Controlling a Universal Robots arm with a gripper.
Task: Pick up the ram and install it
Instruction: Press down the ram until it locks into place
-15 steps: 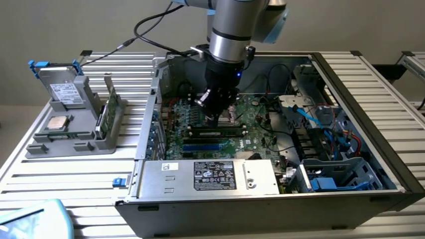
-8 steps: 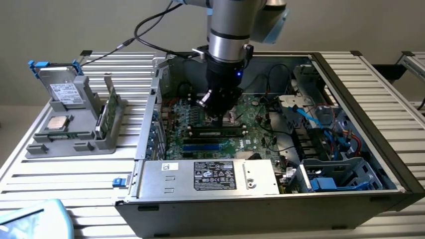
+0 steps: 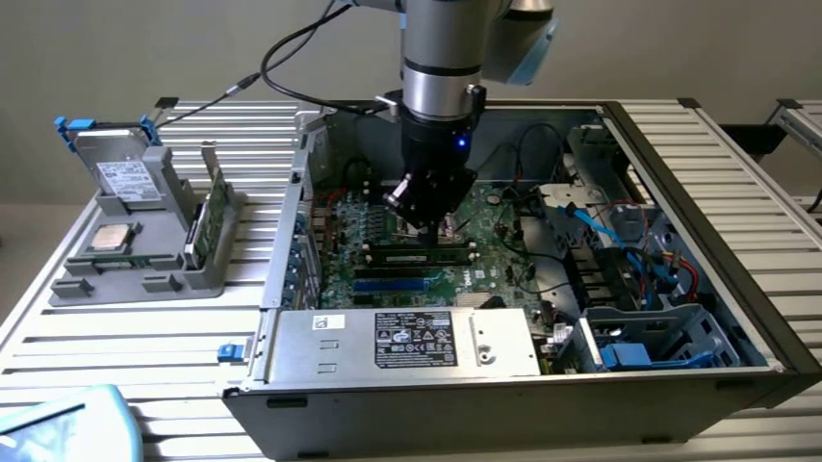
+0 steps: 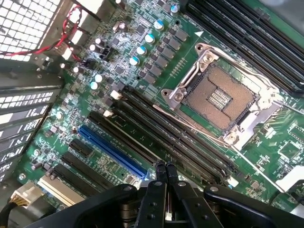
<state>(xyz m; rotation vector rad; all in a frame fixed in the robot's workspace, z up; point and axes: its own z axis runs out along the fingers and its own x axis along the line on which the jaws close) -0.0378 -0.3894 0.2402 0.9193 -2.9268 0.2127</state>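
Closed end effector [image 4: 165,167] hovers above motherboard [image 4: 142,95] slots.

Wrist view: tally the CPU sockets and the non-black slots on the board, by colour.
CPU socket, empty: 1
Blue slot: 1
Cream slot: 1
Total: 3

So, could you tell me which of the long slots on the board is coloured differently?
The blue slot; the long slots beside it are all black. It lies near the shut tool.
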